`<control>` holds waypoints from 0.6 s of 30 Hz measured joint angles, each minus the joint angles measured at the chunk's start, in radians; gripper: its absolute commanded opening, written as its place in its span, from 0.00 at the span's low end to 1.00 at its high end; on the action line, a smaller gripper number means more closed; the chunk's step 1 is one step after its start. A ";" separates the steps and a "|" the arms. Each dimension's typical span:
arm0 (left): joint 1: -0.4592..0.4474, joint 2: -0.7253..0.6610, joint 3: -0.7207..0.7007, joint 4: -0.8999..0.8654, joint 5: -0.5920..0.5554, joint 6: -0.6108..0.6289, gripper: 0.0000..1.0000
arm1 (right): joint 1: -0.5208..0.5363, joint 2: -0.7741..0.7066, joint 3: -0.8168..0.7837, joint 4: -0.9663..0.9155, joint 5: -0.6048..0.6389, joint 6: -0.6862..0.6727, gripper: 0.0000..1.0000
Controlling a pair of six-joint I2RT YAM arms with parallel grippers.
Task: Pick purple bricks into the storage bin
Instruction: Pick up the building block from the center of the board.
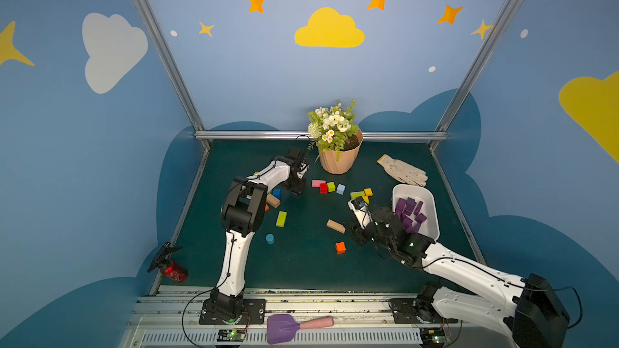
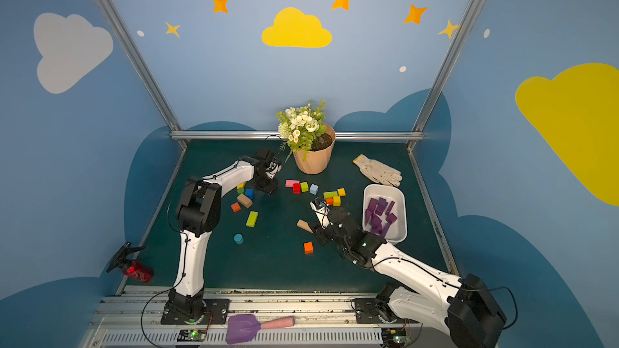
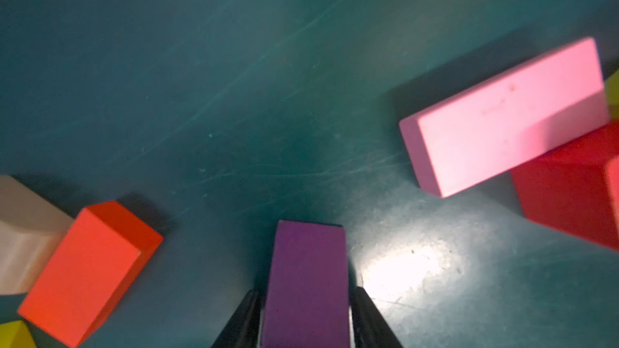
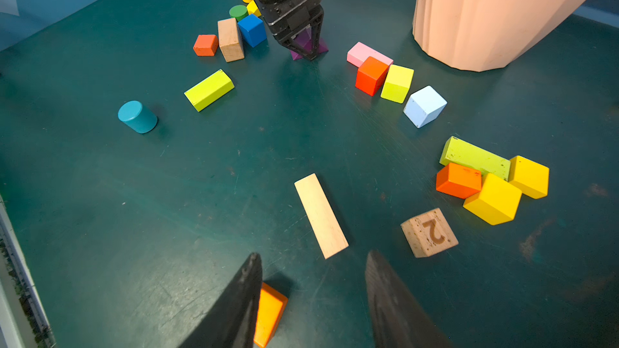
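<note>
Purple brick [image 3: 308, 256] clamped in left pincer [image 3: 305, 291]: wrist views show it, top views don't; right pincer [image 4: 314, 254] spread.

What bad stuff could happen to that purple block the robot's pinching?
The left gripper pinches the purple brick on the table; it might slip out during lifting. The storage bin sits across the table, with the right gripper open in between, so they could bump.
</note>
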 measured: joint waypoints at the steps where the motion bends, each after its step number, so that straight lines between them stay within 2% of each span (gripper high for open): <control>1: 0.000 0.000 0.003 -0.002 0.000 0.001 0.36 | 0.000 0.000 0.000 0.000 0.001 0.000 0.52; 11: 0.000 0.000 0.011 -0.010 0.012 -0.003 0.32 | 0.000 0.004 0.000 0.000 0.008 0.000 0.53; 18: 0.003 -0.066 -0.085 0.003 0.027 -0.037 0.32 | 0.000 0.011 0.000 0.003 0.008 0.000 0.53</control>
